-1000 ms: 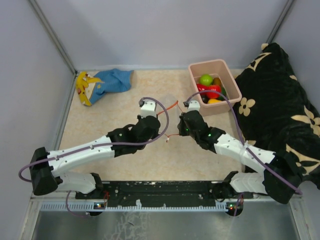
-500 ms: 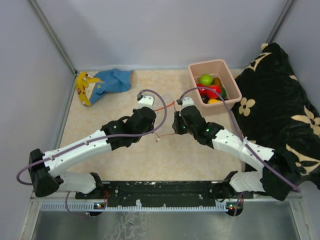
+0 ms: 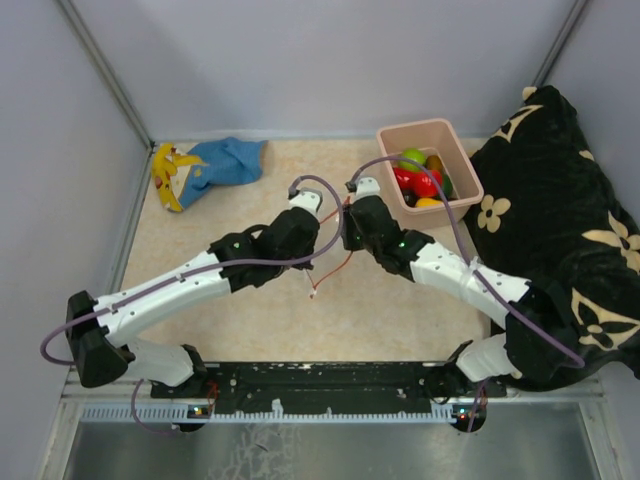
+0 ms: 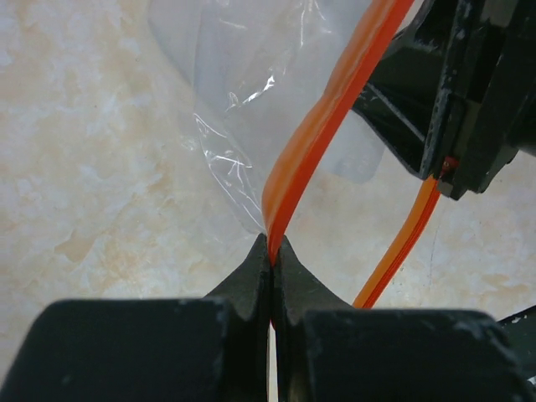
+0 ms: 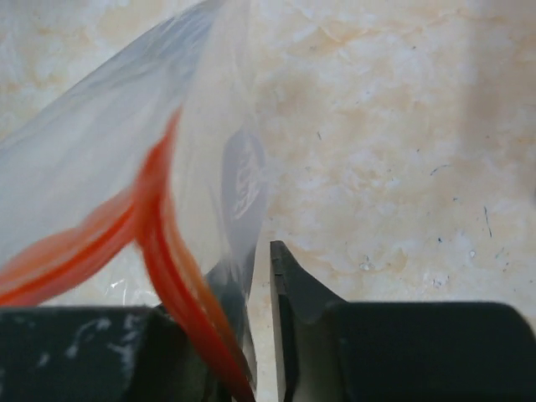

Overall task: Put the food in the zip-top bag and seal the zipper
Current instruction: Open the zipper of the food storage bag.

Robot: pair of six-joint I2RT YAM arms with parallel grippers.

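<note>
Nearest me, bare tabletop (image 3: 350,320) lies open short of my claws. My left claw (image 4: 272,251) pinches the zipper (image 4: 335,92). My right claw (image 5: 261,276), just beside it, presses on the zip-top bag (image 5: 100,151) film. The food (image 3: 412,158) sits beyond the right claw, inside the pink tub (image 3: 415,129).

The claw (image 5: 261,270) pinches the clear zip-top bag (image 5: 92,142), its fingers nearly together on the film. The red-orange zipper (image 5: 155,226) curves leftward from the claw, over the beige marbled worktop (image 5: 394,126).
</note>
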